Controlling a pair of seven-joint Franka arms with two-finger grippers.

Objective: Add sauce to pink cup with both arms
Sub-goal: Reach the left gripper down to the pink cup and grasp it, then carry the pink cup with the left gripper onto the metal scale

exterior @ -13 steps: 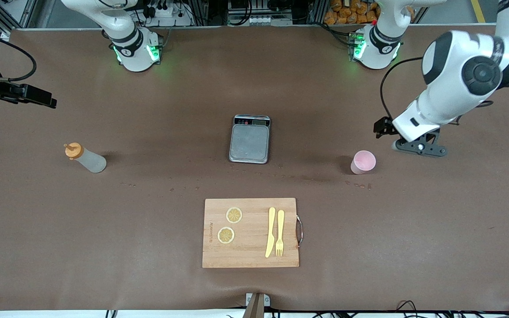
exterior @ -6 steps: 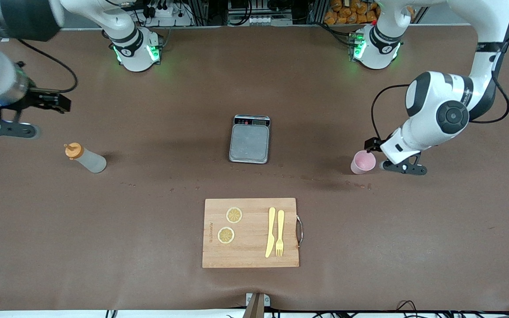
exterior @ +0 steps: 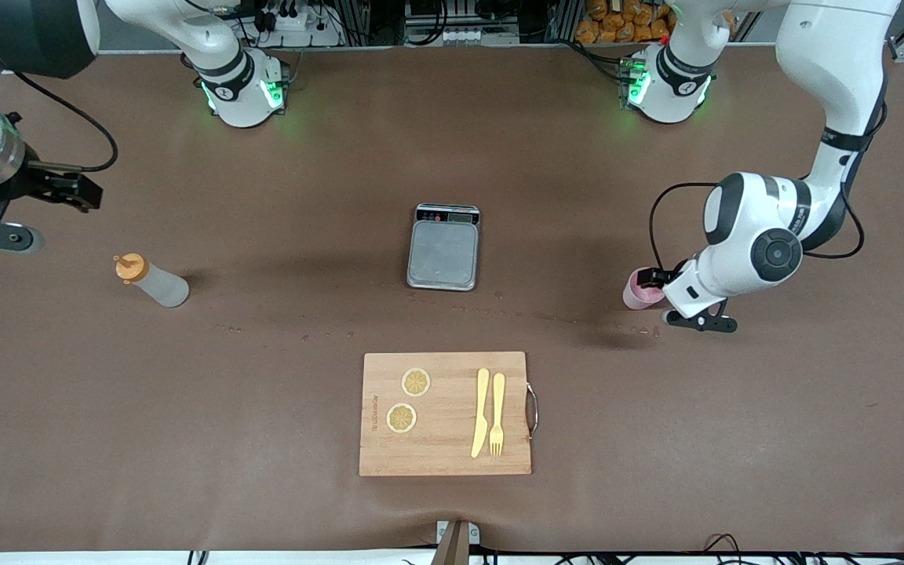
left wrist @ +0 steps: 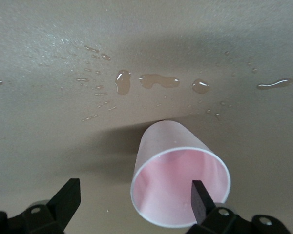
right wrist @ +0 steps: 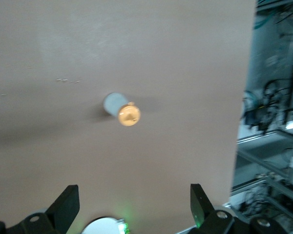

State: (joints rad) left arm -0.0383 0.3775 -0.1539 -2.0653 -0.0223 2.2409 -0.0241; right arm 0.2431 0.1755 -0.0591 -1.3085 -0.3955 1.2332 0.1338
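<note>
Front view: pink cup [exterior: 641, 290] stood upright at mid-right of frame, with the left gripper [exterior: 660, 276] low against it. Left wrist view showed its fingers [left wrist: 201, 200] spread wide, one apparently inside the cup's rim, nothing clamped. Sauce bottle [exterior: 151, 280] stood at mid-left. Right gripper [exterior: 52, 187] hung at the upper-left edge, fingers [right wrist: 68, 204] apart and empty.

Work surface and surroundings.
Table [exterior: 264, 439] under a brown mat, lit evenly from above, wet droplets [left wrist: 158, 82] scattered across it; along its edge by the bases, aluminium framing [exterior: 358, 20], cabling and orange packets [exterior: 625, 20] on a rack.
</note>
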